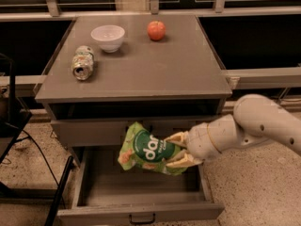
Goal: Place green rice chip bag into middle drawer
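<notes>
You are looking down at a grey cabinet (155,72) with its middle drawer (141,192) pulled out towards you. The drawer is wide and shallow, and a small black handle (141,218) sits on its front.

The gripper (172,149) reaches in from the right on a pale, rounded arm (263,124). Its two tan fingers (177,138) are closed on the right end of the bag (143,149), one above and one below. The bag sticks out to the left of the gripper, crinkled and tilted. It hangs in the air over the back part of the open drawer, in front of the upper drawer (89,132). You cannot tell whether its lower edge touches the drawer.

The bag is bright green with a dark-green round logo. The large white letters on the logo look like "dar". The smaller white words beside them are too small to read. Chip pictures show near the bag's left edge.

On the cabinet top, a crushed can (83,62) lies on its side at the left. Its label is unreadable. A white bowl (107,36) stands behind it, and a red fruit (156,30) sits to the bowl's right.
</notes>
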`<state>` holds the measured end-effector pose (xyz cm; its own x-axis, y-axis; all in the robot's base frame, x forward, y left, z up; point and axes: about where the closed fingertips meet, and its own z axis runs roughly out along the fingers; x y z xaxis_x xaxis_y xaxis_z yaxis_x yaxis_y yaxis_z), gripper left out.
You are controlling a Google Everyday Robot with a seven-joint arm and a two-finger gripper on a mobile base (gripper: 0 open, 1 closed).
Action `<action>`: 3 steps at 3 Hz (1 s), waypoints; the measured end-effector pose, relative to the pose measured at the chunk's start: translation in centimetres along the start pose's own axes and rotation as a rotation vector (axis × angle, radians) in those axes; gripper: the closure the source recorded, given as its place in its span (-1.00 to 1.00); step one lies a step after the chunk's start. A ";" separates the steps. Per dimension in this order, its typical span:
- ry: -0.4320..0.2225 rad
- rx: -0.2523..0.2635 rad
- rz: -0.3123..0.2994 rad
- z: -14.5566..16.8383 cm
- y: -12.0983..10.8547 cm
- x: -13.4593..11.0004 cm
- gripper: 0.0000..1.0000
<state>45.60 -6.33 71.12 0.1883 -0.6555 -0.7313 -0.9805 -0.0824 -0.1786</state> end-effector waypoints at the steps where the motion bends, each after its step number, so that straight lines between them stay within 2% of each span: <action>1: -0.005 -0.018 0.005 1.7 0.9 1.8 1.00; 2: -0.003 -0.018 0.007 3.8 1.9 4.8 1.00; 3: -0.003 -0.012 -0.018 7.6 3.4 10.3 1.00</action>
<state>44.69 -7.69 57.97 0.2065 -0.6517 -0.7298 -0.9774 -0.1035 -0.1841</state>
